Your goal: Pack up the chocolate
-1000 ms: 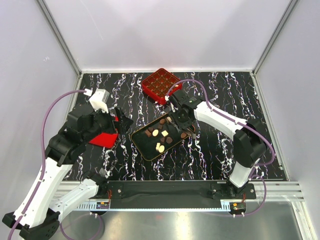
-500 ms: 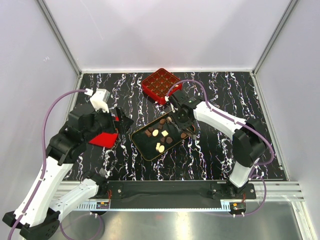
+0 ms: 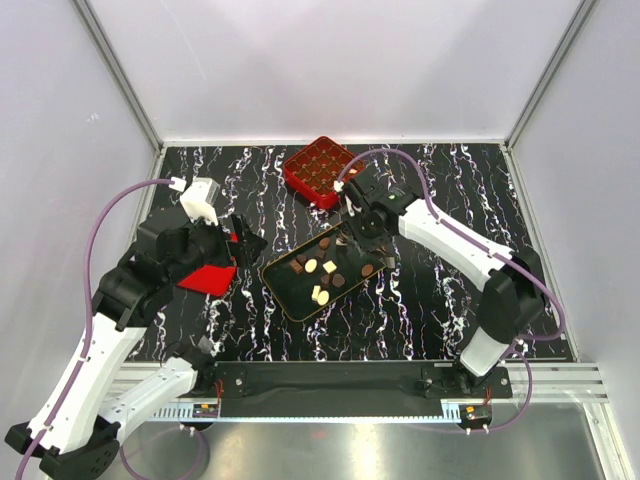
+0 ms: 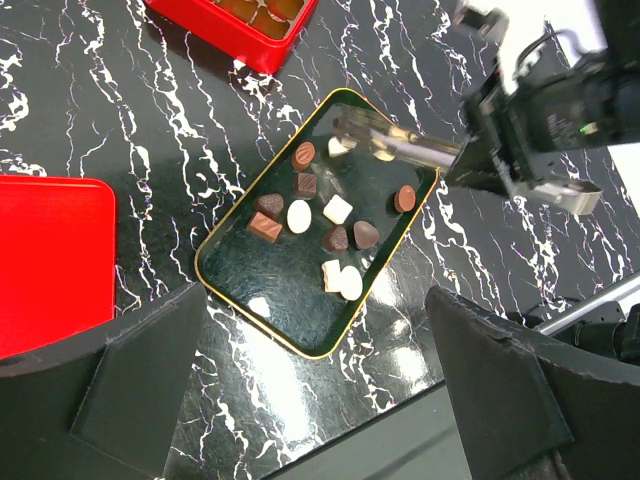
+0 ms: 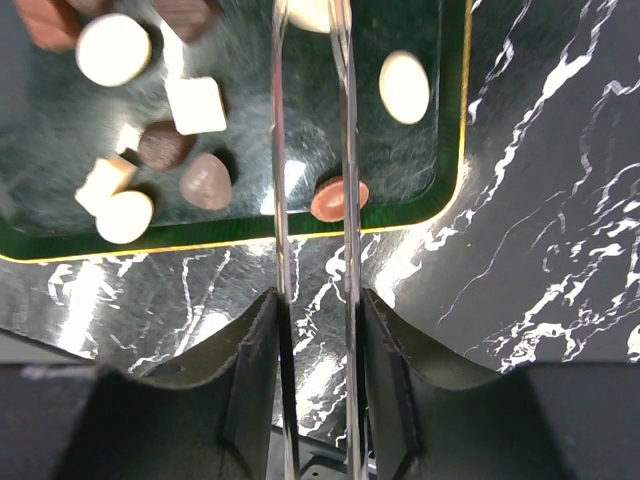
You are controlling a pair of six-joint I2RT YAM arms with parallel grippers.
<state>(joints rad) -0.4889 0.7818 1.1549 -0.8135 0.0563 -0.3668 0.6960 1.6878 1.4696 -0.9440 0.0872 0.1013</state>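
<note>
Several small dark brown and cream-white chocolates (image 3: 325,275) lie in the black gold-rimmed tray (image 3: 285,292); they also show in the left wrist view (image 4: 320,215). My right gripper (image 3: 366,232) is shut on metal tongs (image 5: 346,150), whose blades reach over the tray's far end. A cream-white piece (image 5: 310,10) sits between the tong tips; I cannot tell if it is pinched. A round brown piece (image 5: 335,198) lies by the right blade. My left gripper (image 3: 240,240) is open and empty, hovering left of the tray.
The red gridded box (image 3: 320,170) stands behind the tray, close to my right wrist. A flat red lid (image 3: 205,278) lies on the marble table under my left arm. The table's front edge runs just past the tray (image 4: 240,300).
My right gripper with the tongs has risen a little, over the tray's far end. The left arm has not moved.
</note>
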